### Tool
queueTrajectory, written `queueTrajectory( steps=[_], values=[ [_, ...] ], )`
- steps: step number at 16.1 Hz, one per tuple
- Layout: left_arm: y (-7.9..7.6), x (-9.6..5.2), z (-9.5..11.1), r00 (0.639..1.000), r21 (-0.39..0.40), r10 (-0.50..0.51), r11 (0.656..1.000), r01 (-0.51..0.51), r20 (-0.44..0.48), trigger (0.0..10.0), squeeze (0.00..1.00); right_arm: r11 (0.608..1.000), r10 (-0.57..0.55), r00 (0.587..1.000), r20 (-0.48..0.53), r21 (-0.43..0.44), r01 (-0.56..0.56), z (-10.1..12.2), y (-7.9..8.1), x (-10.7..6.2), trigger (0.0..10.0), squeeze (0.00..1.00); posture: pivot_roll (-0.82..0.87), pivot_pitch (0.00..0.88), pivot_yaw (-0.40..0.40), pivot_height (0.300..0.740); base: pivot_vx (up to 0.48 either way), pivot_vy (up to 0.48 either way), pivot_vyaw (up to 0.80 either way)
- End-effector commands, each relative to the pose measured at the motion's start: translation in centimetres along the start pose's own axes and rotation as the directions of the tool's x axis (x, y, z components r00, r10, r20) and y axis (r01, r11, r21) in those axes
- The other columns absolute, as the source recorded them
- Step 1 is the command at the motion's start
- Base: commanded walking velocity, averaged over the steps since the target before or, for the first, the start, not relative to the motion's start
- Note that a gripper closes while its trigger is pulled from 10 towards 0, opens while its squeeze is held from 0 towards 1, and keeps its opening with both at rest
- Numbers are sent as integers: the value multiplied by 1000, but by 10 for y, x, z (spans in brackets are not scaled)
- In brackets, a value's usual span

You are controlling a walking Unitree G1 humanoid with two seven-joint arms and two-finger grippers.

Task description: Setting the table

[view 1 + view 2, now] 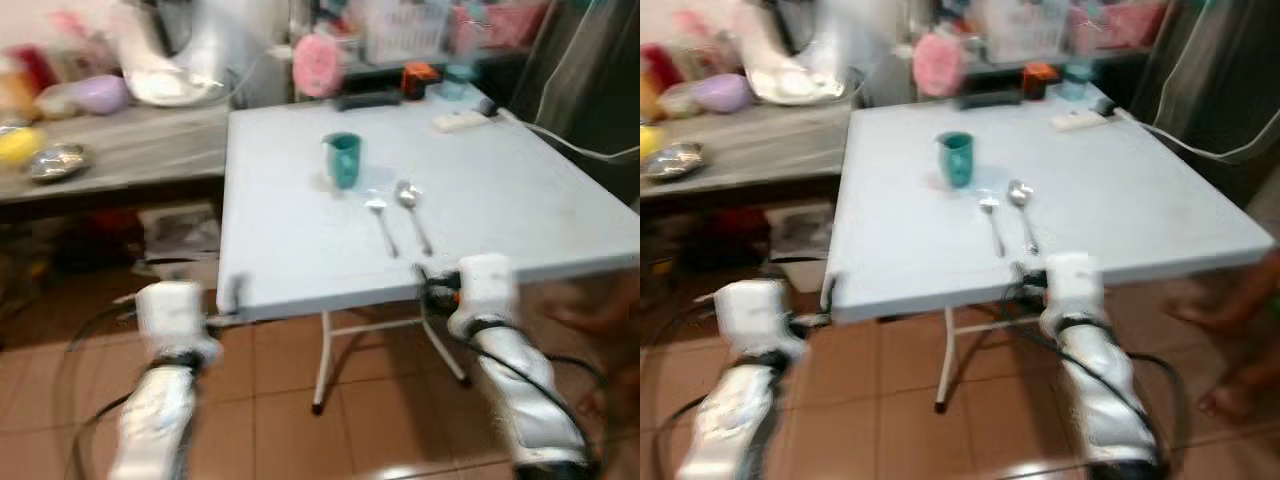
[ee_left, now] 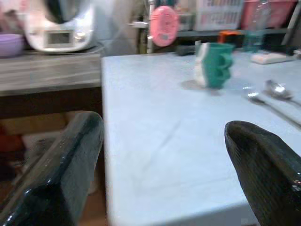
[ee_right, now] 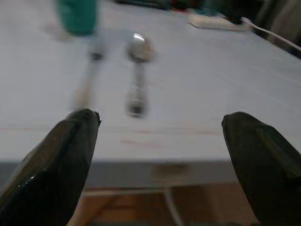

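A green mug stands near the middle of the white folding table. Just in front of it lie a fork and a spoon, side by side, handles toward me. My right gripper is open at the table's front edge, just short of the spoon and fork. My left gripper is open at the table's front left corner, with the mug far ahead. Nothing is held.
A grey counter on the left carries a white kitchen machine, a purple bowl and a metal dish. A white power strip lies at the table's far right. A person's bare feet stand on the tiled floor at right.
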State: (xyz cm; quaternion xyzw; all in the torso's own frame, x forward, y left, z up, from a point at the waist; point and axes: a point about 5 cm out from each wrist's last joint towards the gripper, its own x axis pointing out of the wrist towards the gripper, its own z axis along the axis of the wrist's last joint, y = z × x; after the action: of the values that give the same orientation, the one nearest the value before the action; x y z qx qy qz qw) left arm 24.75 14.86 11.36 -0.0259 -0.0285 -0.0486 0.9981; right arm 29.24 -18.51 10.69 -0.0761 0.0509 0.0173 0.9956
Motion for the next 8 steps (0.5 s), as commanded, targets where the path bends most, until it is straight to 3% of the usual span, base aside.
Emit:
queueTrajectory(
  steps=[1,6,8],
  values=[
    [14,-4,-1,999,27,39,999,-39,-9,10000,0,999,38,999,24,14,-38,6,13,3,10000,0,-231,0,56,740,285,0,0],
    [15,-4,-3,999,28,39,999,-39,-16,10000,0,999,40,999,23,5,-40,6,14,3,10000,0,-230,0,56,740,266,0,0],
    [15,-4,-3,999,29,38,999,-38,-20,10000,0,999,45,999,25,3,-45,6,15,3,10000,0,-228,0,56,740,0,0,0]
  ],
)
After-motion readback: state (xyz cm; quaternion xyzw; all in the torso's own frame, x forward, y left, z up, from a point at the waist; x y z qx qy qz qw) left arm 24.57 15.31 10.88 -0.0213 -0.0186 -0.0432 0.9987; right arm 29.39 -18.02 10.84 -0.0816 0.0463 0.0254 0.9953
